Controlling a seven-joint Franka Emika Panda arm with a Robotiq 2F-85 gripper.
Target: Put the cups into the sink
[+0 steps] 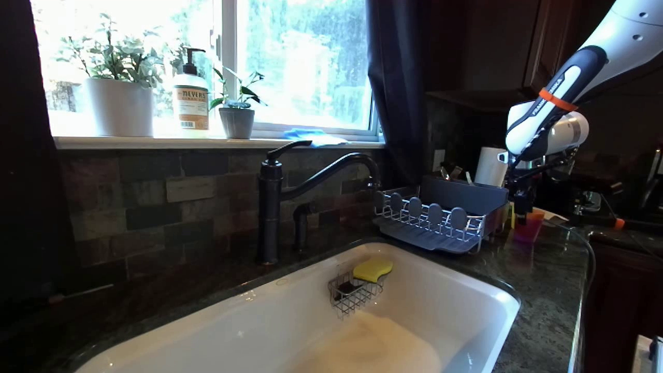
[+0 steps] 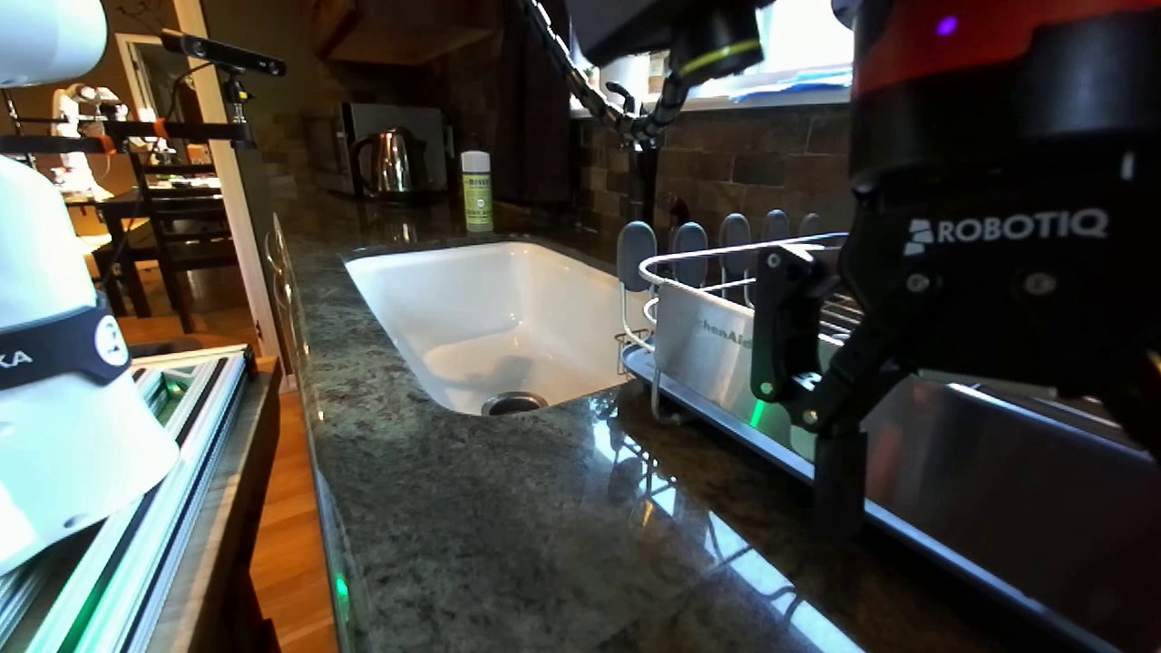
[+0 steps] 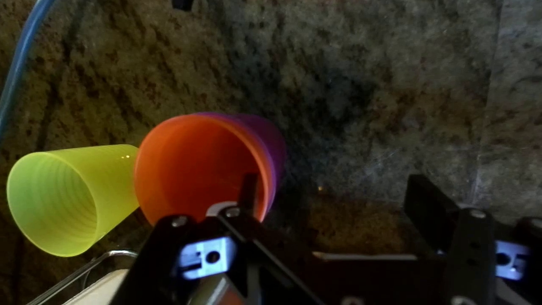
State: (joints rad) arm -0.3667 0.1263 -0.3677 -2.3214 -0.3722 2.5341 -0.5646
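Both exterior views share sink [image 1: 300, 321], from opposite ends; wrist view looks down, close over countertop [image 3: 360, 106].

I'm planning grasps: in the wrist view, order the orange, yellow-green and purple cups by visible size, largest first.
1. Orange cup and yellow-green cup: about alike, so unranked.
2. Purple cup: smallest, as only a crescent shows.

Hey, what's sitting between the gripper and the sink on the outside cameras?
In an exterior view, part of the dish rack and a stretch of dark stone counter come between the gripper and the sink.
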